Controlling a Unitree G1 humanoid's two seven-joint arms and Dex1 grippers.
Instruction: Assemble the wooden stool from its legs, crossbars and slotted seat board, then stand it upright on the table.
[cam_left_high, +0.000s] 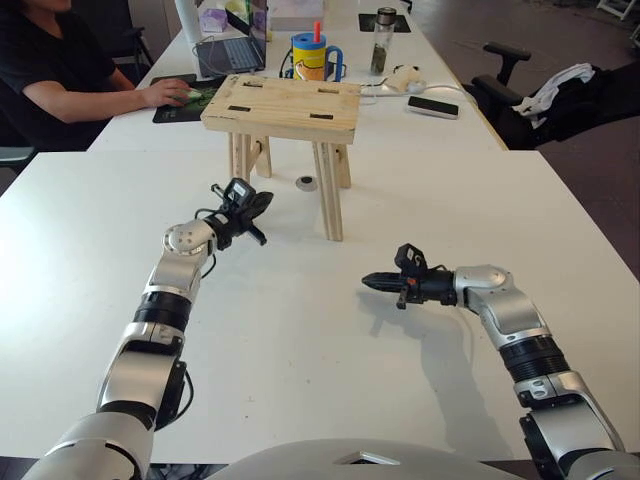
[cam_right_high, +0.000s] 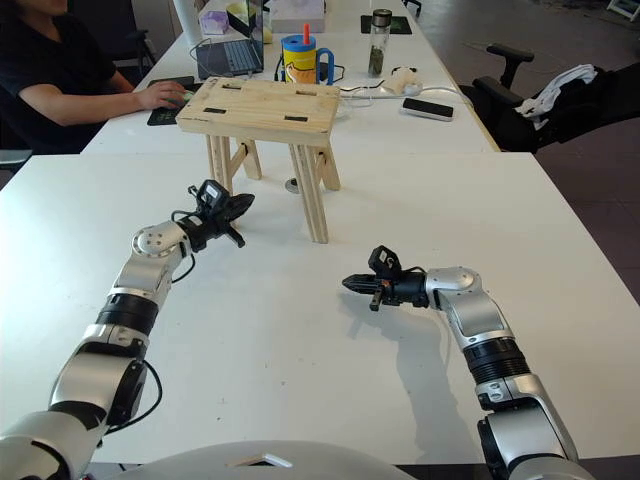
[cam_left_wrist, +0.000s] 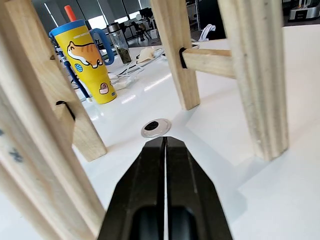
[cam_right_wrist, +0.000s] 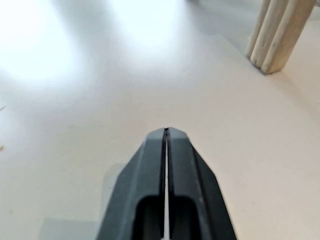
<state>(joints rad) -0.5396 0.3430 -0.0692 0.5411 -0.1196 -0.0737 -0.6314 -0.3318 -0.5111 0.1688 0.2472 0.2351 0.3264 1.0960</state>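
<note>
Assembled and upright, a pale wooden stool (cam_left_high: 281, 110) stands on four legs (cam_left_high: 330, 195) at the far middle of the white table (cam_left_high: 300, 350). From above, the head views show its flat seat (cam_right_high: 262, 103) cut with short dark slots. The left gripper (cam_left_high: 258, 205), its fingers pressed together, hovers just beside the stool on the near left, pointing in among the legs. The right gripper (cam_left_high: 372, 282), likewise closed tight, hangs low over the table, well apart from the stool on its near right. The left wrist view adds the underside: a crossbar (cam_left_wrist: 210, 60) set into a slot in one leg, and a small metal disc (cam_left_wrist: 155, 127) lying on the table between the legs. The right wrist view takes in the tabletop and the foot of one leg farther off. Beyond the stool, a yellow cup (cam_left_wrist: 87, 60) with a cat drawing and a blue handle stands near a dark bottle (cam_left_wrist: 120, 42). Faint blue marks on the leg closest to the left wrist camera cannot be read.
</note>
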